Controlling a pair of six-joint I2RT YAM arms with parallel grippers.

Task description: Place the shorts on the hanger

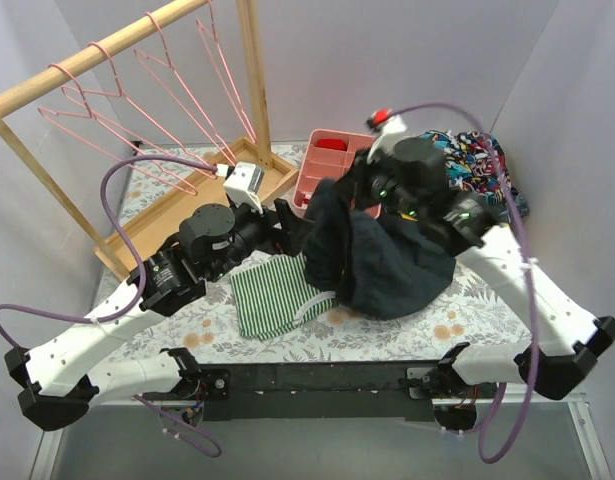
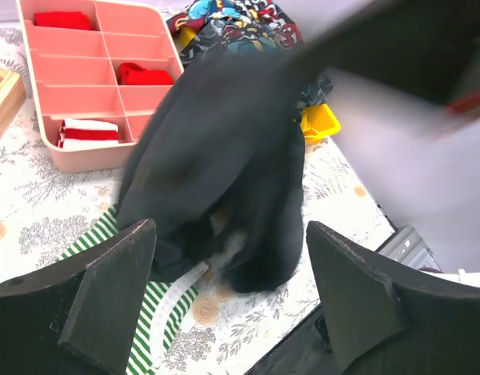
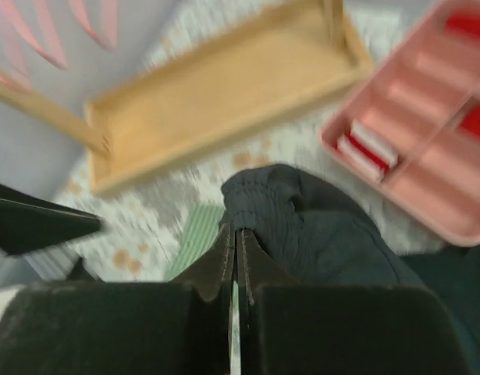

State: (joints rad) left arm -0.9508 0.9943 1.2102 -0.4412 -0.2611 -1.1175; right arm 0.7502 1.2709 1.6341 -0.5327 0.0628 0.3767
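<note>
Right claw [image 3: 236, 234] pinched shut on the waistband of the shorts [image 1: 387, 260], held up over mid-table, lower edge overlapping the striped shorts [image 1: 272, 295]. Left claw [image 2: 232, 289] spread wide, gripping nothing, just left of the bundle. Hanger [image 1: 117, 150] on the rail [image 1: 97, 52] at far left, well apart. Pink tray [image 1: 322, 165] just beyond the shorts.

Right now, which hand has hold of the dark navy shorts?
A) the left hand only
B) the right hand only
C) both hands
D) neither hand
B: in the right wrist view the right hand is pinched shut on the gathered waistband of the shorts, while the left hand stands wide open in its own view.
</note>
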